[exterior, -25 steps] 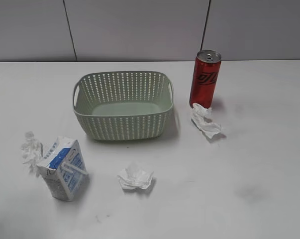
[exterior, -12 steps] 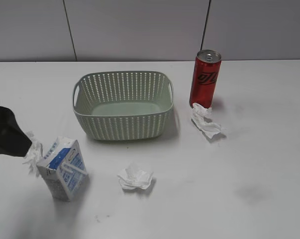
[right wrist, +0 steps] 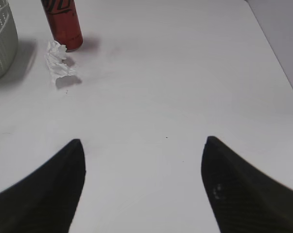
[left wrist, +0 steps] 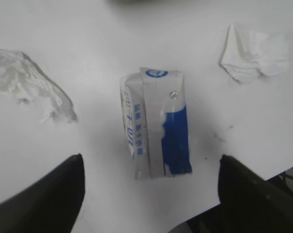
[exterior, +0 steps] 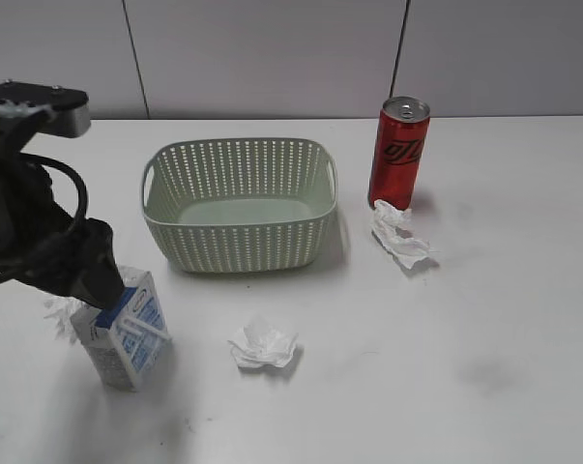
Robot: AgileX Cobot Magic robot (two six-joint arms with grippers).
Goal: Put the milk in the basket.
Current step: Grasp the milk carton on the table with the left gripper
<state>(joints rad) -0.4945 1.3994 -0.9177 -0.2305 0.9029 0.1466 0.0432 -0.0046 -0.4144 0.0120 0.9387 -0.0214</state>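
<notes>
White table (exterior: 484, 290) and pale grey wall panels are filling the scene. Standing upright at about 8 o'clock on the table is the milk (exterior: 125, 329), a small white and blue rectangular carton with a straw slanting across its side; it is sitting outside the basket, near that basket's front left corner but apart from it. From the left wrist view the milk (left wrist: 156, 128) is showing its folded top and blue panel between the two dark fingers, which are spread wide and touching nothing. The left tool (exterior: 96, 275) is hanging just above the carton's top, at the end of a black arm with looping cables.

Just at 9 o'clock of the carton, a crumpled white tissue (exterior: 57, 309) is lying partly hidden behind the arm. Another crumpled white tissue (exterior: 263, 346) is resting at 3 o'clock of the milk, well apart from it. Toward 1 o'clock, the pale sage-green perforated plastic basket (exterior: 239, 246) with cut-out side handles is sitting with nothing inside.

Beyond the basket at 3 o'clock, a tall red drink can (exterior: 398, 153) is standing upright, with a third white tissue (exterior: 398, 236) lying just in front of its base. The right tool (right wrist: 144, 194) is hovering open wide over bare table, holding nothing.
</notes>
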